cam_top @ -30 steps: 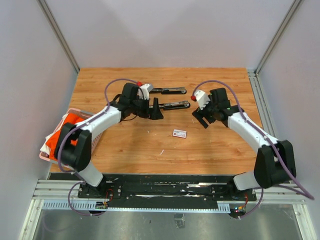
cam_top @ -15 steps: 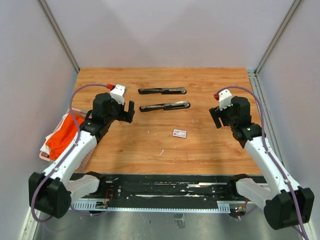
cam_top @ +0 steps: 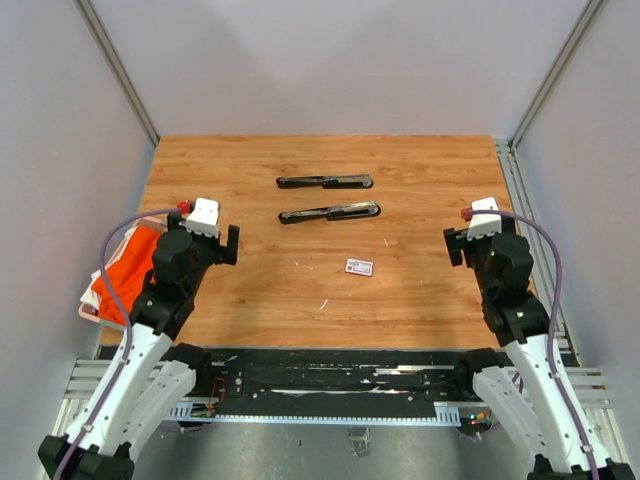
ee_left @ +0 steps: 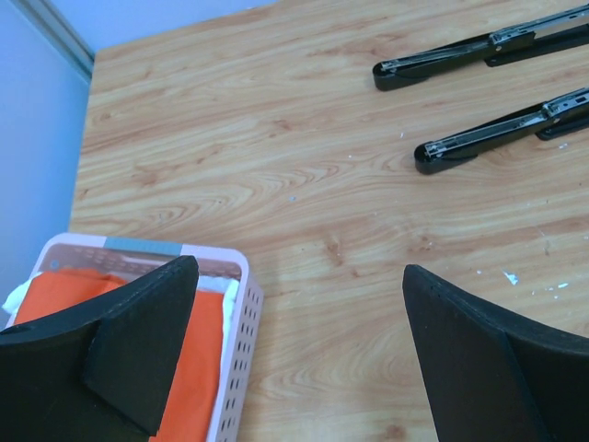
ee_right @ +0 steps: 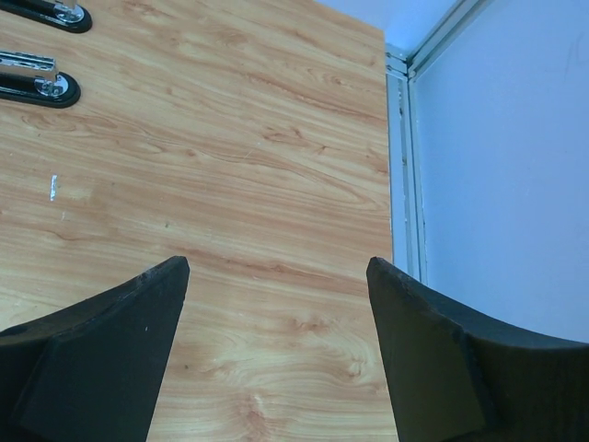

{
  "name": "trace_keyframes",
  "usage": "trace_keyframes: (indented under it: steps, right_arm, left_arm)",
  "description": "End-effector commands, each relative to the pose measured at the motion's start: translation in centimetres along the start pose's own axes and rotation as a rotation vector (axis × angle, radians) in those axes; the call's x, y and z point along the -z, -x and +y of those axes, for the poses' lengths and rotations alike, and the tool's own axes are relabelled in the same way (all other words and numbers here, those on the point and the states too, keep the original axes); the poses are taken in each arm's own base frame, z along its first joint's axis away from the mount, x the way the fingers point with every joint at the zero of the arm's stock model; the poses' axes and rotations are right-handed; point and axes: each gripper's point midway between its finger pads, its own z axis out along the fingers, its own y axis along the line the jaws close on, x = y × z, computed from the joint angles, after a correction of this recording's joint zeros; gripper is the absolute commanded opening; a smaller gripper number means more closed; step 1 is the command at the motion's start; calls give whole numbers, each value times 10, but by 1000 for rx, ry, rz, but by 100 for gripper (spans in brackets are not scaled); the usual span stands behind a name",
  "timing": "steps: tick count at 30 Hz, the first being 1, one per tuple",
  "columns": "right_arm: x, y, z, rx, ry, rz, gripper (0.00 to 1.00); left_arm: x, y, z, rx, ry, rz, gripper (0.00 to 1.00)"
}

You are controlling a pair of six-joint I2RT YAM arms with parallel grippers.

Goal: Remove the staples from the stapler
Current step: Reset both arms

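**Both grippers wide open and empty; one staple strip lies out on the table**

L gripper [ee_left: 296,276]: jaws spread wide, nothing btw them, touching nothing. Basket [ee_left: 147,247] w/ orange cloth [ee_left: 198,368] sits just to its left. R gripper [ee_right: 276,267]: also spread wide and empty, over bare table [ee_right: 276,138], w/ the rail [ee_right: 398,138] close on its right.

Roughly midway btw them: small white-and-red box [cam_top: 359,266], flat on the wood. Not a task item.

Staple strip [ee_right: 52,187]: tiny and silvery, ahead-left of R gripper. It lies flat and alone, well apart from the fingers and a bit short of the bars. A few pale flecks [ee_left: 509,276] show ahead-right of L gripper, too small to say if they're staples.

Farther out: near bar [cam_top: 330,212] and far bar [cam_top: 325,181], two long black stapler pieces side by side, ahead-right of L and ahead-left of R. Metal shows along them. Can't tell if they're two staplers or one split, nor if staples remain inside.

Handling (judgement):
- **Strip:** v. light, stiff but brittle, and prob snaps if bent or squeezed hard. It lies nearly flush w/ the wood, so fingertips prob need to land on either long side and pinch gently across the width. It will likely skid if nudged.
- **Bars:** rigid, slick, and light enough to slide. Prob best held across the thicker end while the other arm works the channel.
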Motion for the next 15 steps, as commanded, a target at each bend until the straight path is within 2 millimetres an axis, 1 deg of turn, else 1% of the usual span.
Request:
trace_keyframes:
  steps: [1, 4, 7, 10, 15]
  right_arm:
    - [6, -11, -8, -3, -52, 3, 81]
    - [9, -17, -7, -7, -54, -6, 81]
    - [11, -16, -7, -8, -59, -40, 81]
    - [13, -13, -8, -17, -66, -58, 81]
    - [16, -14, -15, -24, -110, -70, 81]
  left_arm:
    - [18, -13, 13, -19, 55, -25, 98]
    - [22, -25, 14, -17, 65, -22, 98]
    - [24, -33, 12, -11, 58, -28, 99]
    - [26, -33, 10, -6, 51, -34, 100]
    - [26, -34, 10, 1, 49, -27, 100]
